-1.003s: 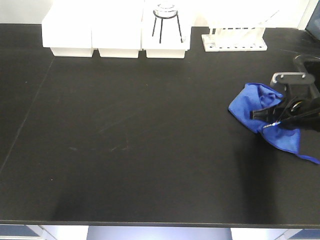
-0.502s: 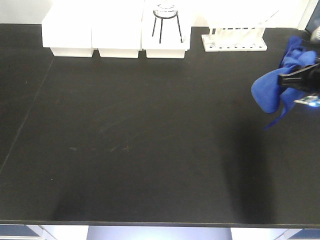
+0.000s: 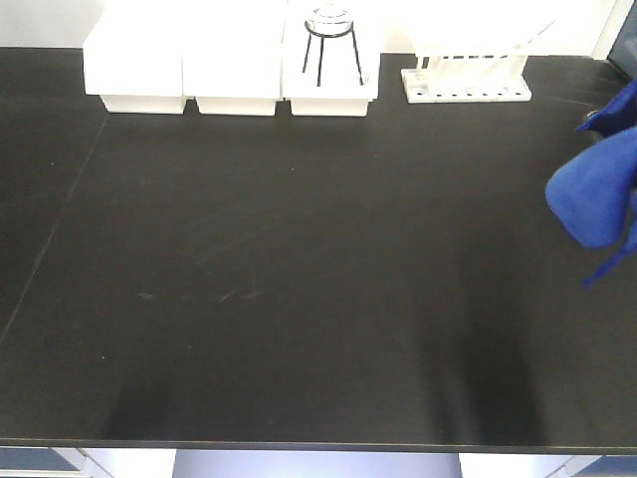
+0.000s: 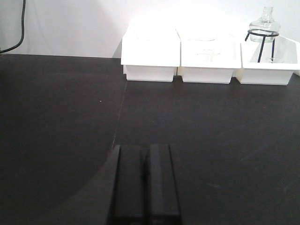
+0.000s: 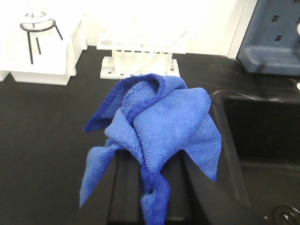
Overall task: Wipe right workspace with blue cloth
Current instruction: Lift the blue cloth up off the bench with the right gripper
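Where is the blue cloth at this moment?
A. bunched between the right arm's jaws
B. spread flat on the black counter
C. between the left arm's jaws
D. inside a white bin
A: the right wrist view shows the blue cloth bunched between the right jaws, while the left jaws are shut on nothing.

Blue terry-weave cloth, hemmed edges, crumpled into a loose bunch. It's pinched between the fingers of the right gripper. Folds stand up over the fingers and the corners droop left and down. Front view puts it nearer the camera than the white test-tube rack, to the rack's right and well apart. One thin tail hangs below the bunch. The frame edge partly crops it.
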Robot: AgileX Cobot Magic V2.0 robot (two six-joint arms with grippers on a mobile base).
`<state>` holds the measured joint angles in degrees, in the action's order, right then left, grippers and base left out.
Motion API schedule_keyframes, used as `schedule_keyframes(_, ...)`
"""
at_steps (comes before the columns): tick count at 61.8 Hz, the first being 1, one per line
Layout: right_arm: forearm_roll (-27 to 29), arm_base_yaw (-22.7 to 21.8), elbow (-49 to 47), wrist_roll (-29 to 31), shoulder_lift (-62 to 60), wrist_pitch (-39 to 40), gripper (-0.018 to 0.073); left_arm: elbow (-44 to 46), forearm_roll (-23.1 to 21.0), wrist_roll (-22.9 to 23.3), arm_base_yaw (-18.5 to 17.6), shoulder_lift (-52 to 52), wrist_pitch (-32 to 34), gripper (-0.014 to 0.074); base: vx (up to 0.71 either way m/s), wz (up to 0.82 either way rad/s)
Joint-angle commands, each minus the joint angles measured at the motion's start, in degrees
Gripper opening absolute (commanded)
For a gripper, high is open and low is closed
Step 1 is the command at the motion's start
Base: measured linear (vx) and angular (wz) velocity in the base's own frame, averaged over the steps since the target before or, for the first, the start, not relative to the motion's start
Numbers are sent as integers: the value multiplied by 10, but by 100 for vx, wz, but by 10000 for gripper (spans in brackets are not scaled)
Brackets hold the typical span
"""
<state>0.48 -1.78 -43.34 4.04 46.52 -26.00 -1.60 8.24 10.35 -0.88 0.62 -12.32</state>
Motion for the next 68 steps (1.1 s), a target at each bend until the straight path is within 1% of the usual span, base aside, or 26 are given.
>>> schedule_keyframes(1, -5, 2, -18, 5, -37, 12, -8, -17, 1, 5, 3, 10, 47, -6, 0, 0)
schedule_keyframes(11, -5, 2, -18, 5, -95, -40, -8, -17, 1, 5, 3, 10, 47, -6, 0, 0)
schedule_keyframes(20, -5, 2, -18, 5, -129, -60, -8, -17, 1, 5, 3, 10, 47, -6, 0, 0)
schedule_keyframes(68, -5, 2, -18, 5, -134, -64, -8, -17, 1, 5, 3, 10, 47, -6, 0, 0)
